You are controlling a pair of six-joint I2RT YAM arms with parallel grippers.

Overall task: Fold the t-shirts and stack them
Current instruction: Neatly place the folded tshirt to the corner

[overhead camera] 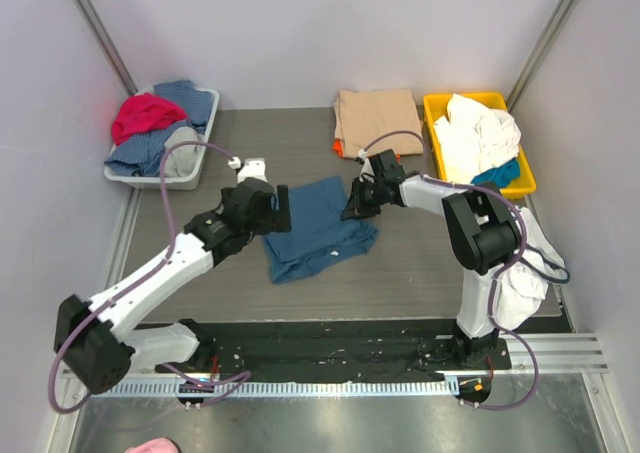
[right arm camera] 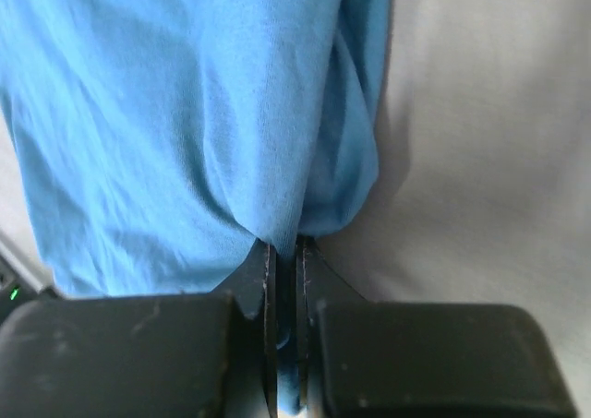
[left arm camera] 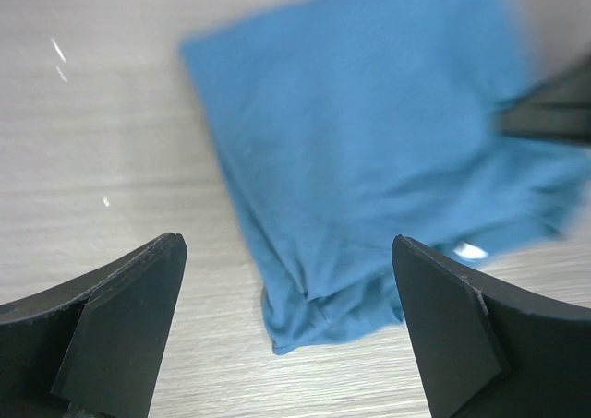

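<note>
The blue t-shirt (overhead camera: 318, 228) lies loosely folded on the surface (overhead camera: 420, 273), just on the arms' side of the folded tan t-shirt (overhead camera: 375, 118). My right claw (right arm camera: 284, 247) is pressed together, pinching a fold of blue cloth at the edge nearest the tan one. My left claw (left arm camera: 284, 252) hangs spread wide at the side away from it. I judge the cloth light, limp and sure to sag, so I'd hold it at two corners. Only the right wrist view shows the pinch; overhead it's hidden.
</note>
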